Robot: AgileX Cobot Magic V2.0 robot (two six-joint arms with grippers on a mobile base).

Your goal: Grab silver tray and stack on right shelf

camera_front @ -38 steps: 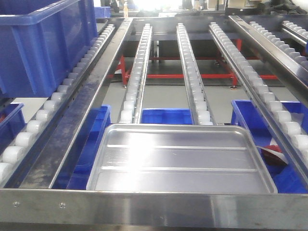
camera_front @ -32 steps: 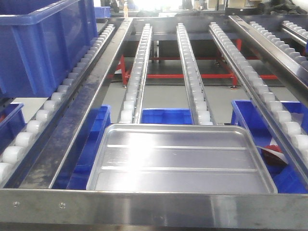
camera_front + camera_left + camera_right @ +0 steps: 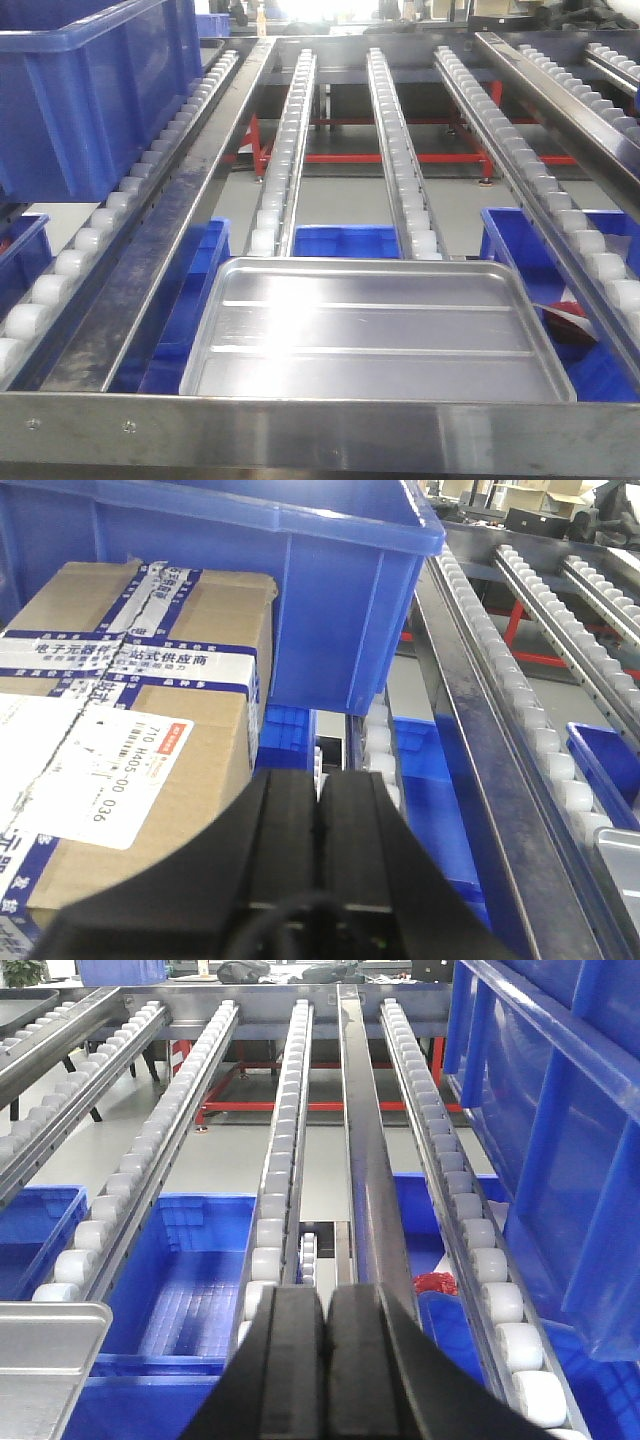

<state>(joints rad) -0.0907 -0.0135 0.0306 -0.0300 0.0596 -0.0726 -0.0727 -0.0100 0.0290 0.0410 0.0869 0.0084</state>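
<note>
Low red frame [image 3: 345, 158] of steel tubes, standing on a smooth grey floor [image 3: 345, 205]. Nearer than the red frame and lower down, open blue bins [image 3: 345, 240] side by side. Far behind the red frame, a strong white glare [image 3: 320, 8] of light, washing out detail. Left of the red frame, a large blue crate [image 3: 90, 90], raised well above the floor.

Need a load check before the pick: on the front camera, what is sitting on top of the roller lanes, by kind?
Silver tray: 1
Big blue bin: 1
Total: 2
</note>
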